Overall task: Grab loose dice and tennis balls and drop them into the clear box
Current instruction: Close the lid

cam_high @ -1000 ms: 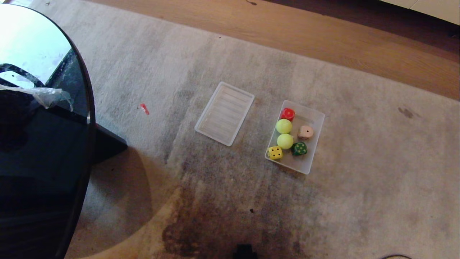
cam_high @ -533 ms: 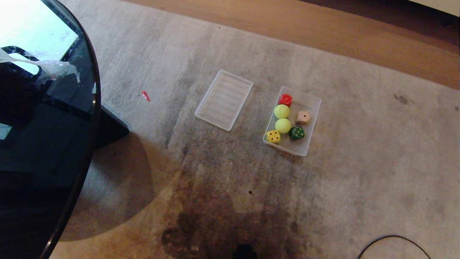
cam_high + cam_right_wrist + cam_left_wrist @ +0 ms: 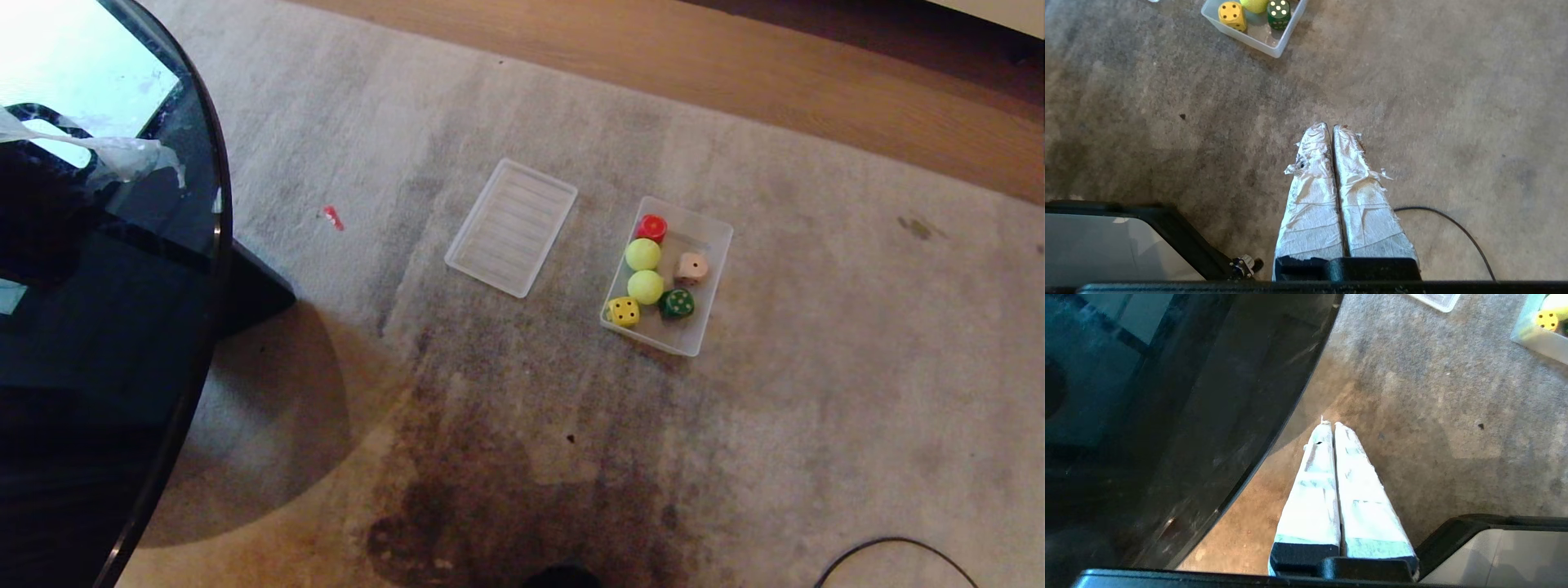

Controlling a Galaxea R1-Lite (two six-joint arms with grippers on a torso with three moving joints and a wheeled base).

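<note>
Translucent clear box (image 3: 709, 237) on the rug, right of the ribbed lid (image 3: 512, 226), already holding all four dice (image 3: 677, 303) and both tennis balls (image 3: 643, 254). Looks basically finished, nothing loose spotted nearby. Left gripper (image 3: 1332, 425) and right gripper (image 3: 1329, 127) both clenched empty, parked near. No readable labels anywhere.

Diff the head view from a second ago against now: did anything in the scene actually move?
Only the camera moved: the whole picture slid, so the clear box and lid sit higher in frame and a black cable has come into view. Nothing was grasped or released. The two tennis balls and four dice lie in the box as before. Left hand and right hand are shut, empty, over the rug.
</note>
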